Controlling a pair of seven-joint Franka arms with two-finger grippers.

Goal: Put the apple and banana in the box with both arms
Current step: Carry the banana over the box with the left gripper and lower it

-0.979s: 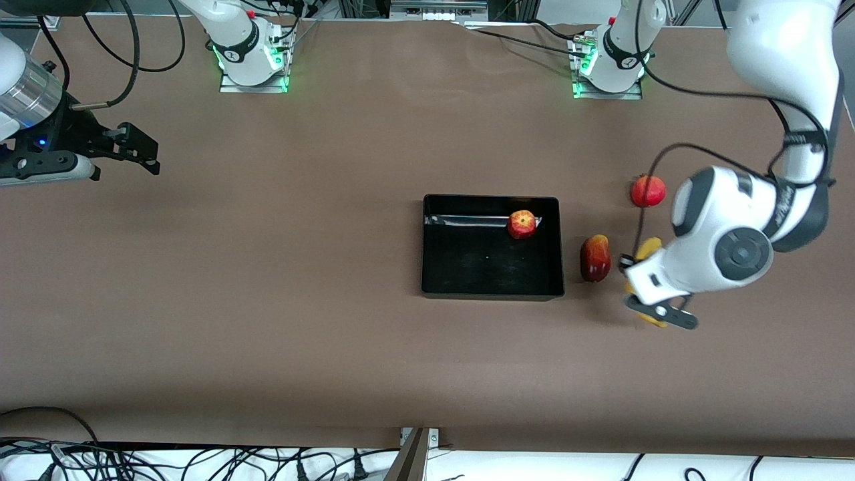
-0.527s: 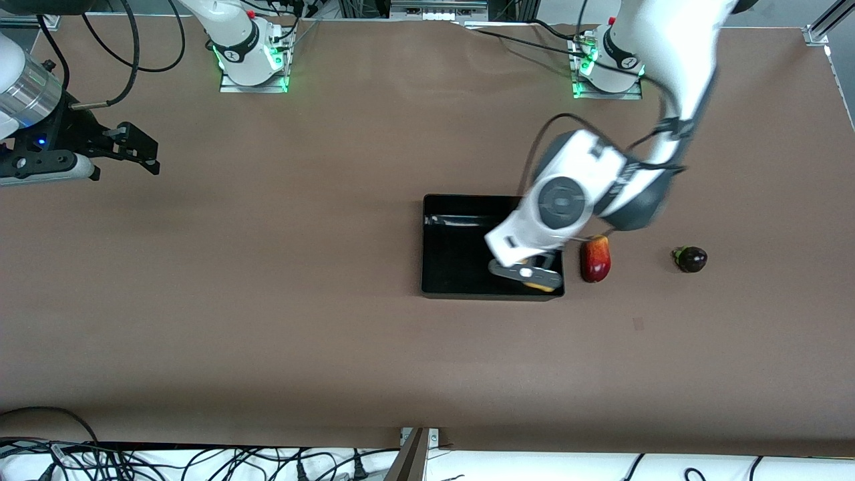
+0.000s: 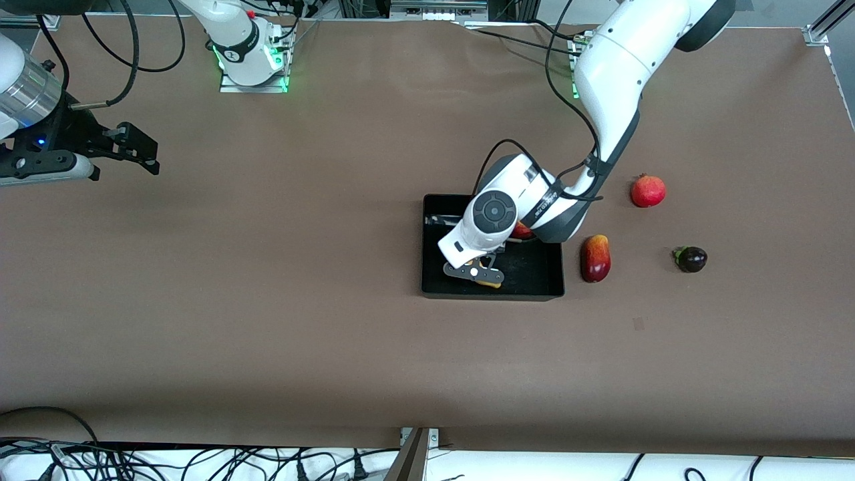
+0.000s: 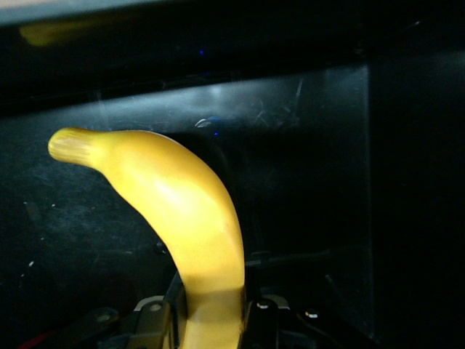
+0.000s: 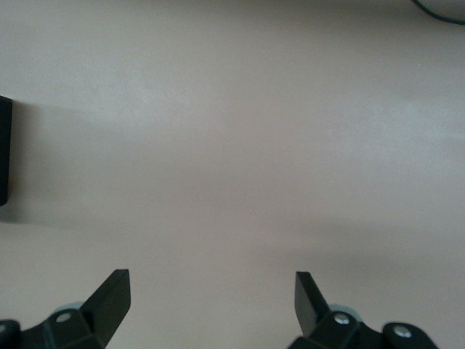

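Observation:
My left gripper is shut on the yellow banana and holds it low over the black box, on the side nearer the front camera. In the left wrist view the banana curves away from the gripper over the box's dark floor. I cannot tell whether it touches the floor. The apple lies in the box, mostly hidden under the left arm's wrist. My right gripper waits open and empty over bare table at the right arm's end, and it also shows in the right wrist view.
An oblong red-and-yellow fruit lies just outside the box toward the left arm's end. A plain red round fruit and a small dark purple fruit lie farther toward that end. Cables run along the table's front edge.
The left arm has carried the banana from the table beside the oblong fruit across into the box. The apple is now mostly covered by the arm. The right arm has not moved.

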